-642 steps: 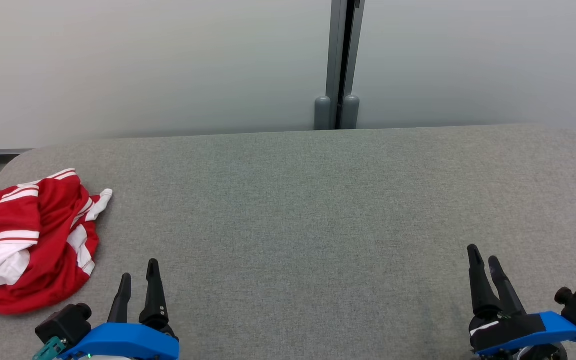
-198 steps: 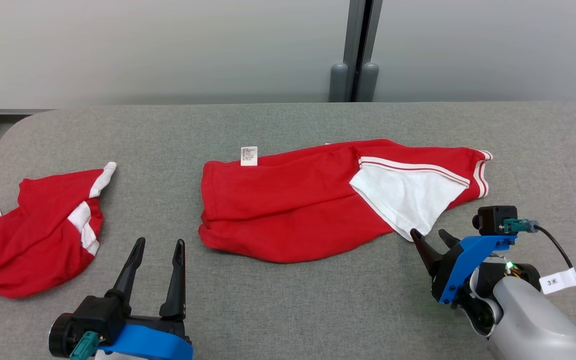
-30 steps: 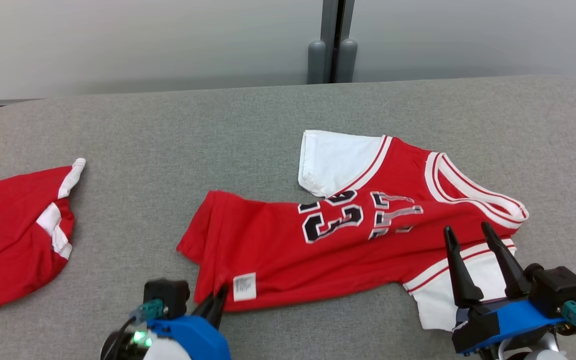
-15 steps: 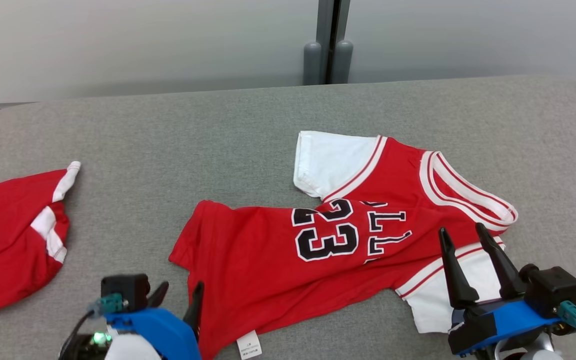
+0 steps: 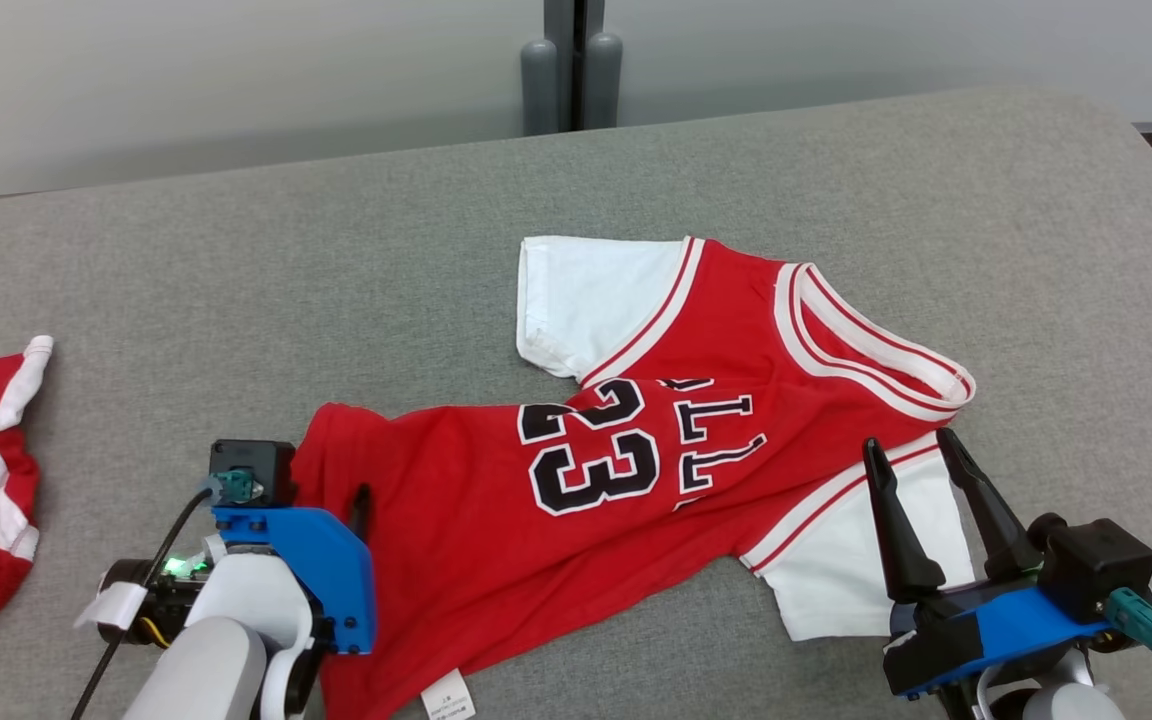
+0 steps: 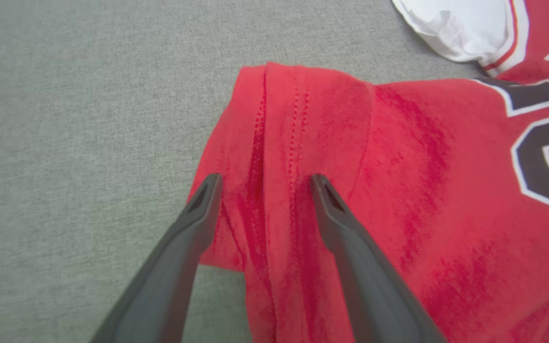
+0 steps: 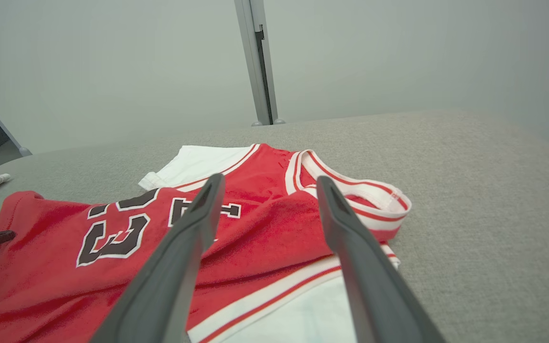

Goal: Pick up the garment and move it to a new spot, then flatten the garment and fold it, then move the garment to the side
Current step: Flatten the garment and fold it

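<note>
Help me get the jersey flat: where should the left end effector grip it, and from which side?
Probably the hem corner of the jersey, at its left end, where the cloth is bunched into a raised ridge. Come in from the robot's left, over bare table; the open left end effector straddles that ridge.

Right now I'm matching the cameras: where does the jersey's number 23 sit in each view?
Head view: number 23 at centre.
Left wrist view: number 23 cut off at the right edge.
Right wrist view: number 23 lower left.
Shared landmark: the far white sleeve.
</note>
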